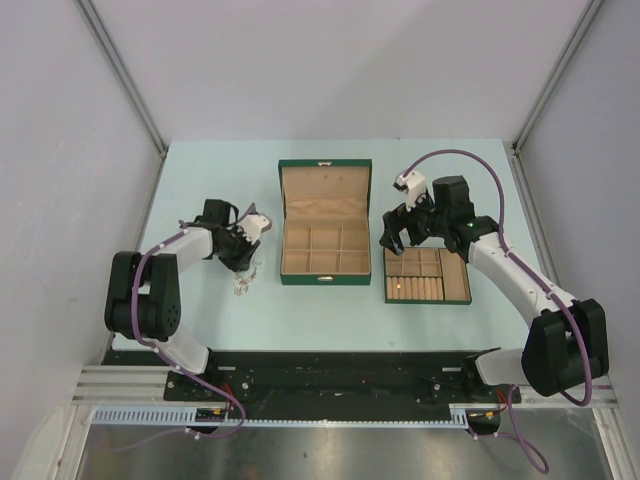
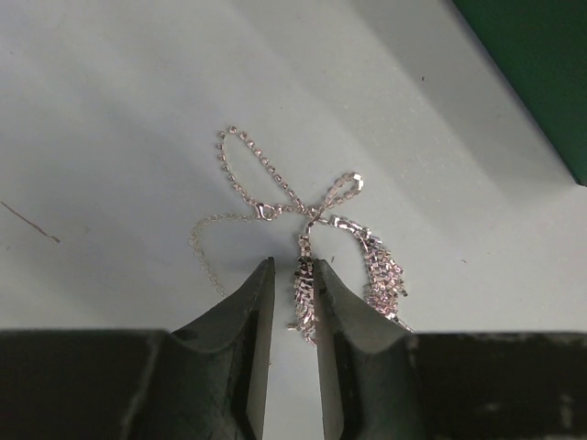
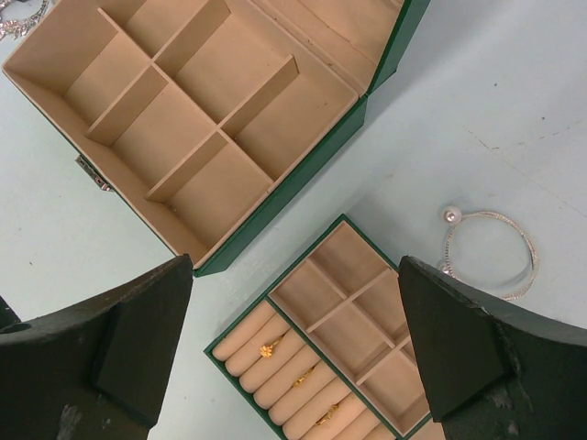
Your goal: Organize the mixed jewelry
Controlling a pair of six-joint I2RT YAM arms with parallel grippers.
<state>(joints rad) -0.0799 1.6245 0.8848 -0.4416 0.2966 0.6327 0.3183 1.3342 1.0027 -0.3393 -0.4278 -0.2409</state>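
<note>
A silvery chain necklace (image 2: 261, 170) with two pale beaded tassels lies on the table by the left arm. My left gripper (image 2: 293, 263) is low over it. Its jaws stand a narrow gap apart, and one tassel (image 2: 305, 293) hangs between them against the right finger. The other tassel (image 2: 385, 275) lies just outside. From above, the left gripper (image 1: 243, 260) is over the necklace (image 1: 242, 285). My right gripper (image 3: 295, 261) is wide open and holds nothing. It hovers above the ring tray (image 3: 240, 316). A silvery bangle (image 3: 491, 261) with a pearl end lies on the table to its right.
The open green box (image 1: 325, 225) with tan compartments stands mid-table, its lid raised. The flat green tray (image 1: 427, 277) lies right of it, with three gold rings (image 3: 271, 347) in its rolls. The silvery necklace (image 3: 18, 18) shows beyond the box's far corner.
</note>
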